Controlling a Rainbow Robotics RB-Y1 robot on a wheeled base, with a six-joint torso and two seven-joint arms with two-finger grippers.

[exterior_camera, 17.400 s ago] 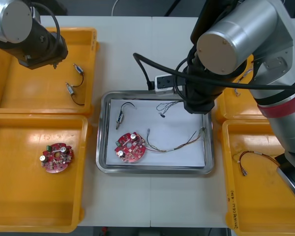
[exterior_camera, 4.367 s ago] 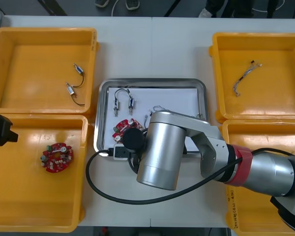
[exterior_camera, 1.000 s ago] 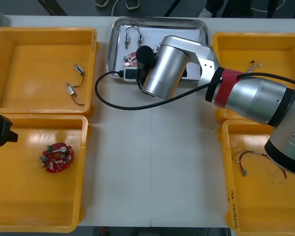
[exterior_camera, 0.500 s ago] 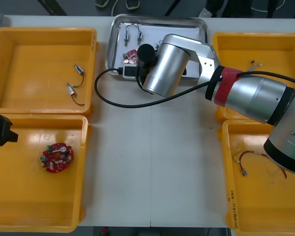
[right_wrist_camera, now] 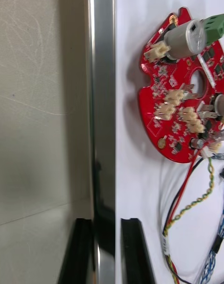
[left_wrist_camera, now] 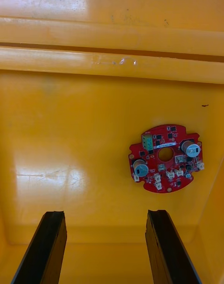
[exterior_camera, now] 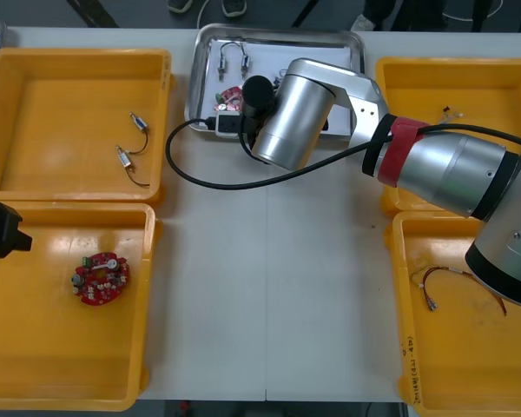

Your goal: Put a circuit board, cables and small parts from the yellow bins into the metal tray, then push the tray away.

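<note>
Steel tray [exterior_camera: 194, 82], at the bench's [exterior_camera: 269, 287] far edge, looks stiff, light and likely slippery (board [right_wrist_camera: 182, 92] and cables [right_wrist_camera: 186, 209] lie loose inside); right gripper's [right_wrist_camera: 105, 225] fingers [right_wrist_camera: 134, 251] are opening around its near rim, the sensible hold; left gripper [left_wrist_camera: 107, 214], fingers spread, hovers over the near-left bin [exterior_camera: 61, 347]

From above, the silver right arm [exterior_camera: 304, 109] is covering the near half of the tray [exterior_camera: 204, 52]. It is hiding whatever is lying there and leaving just a sliver of the red board [exterior_camera: 229, 95] peeking out. The right gripper [right_wrist_camera: 106, 221] is sitting somewhere under that arm. In the right wrist view the board is running off the picture's edge, and the cables [right_wrist_camera: 186, 204] are trailing off with it. The left gripper [left_wrist_camera: 106, 214] is showing from above as a black lump cut by the edge. The cable [exterior_camera: 449, 111] in the far right bin [exterior_camera: 469, 69] is disappearing beneath the arm.
</note>
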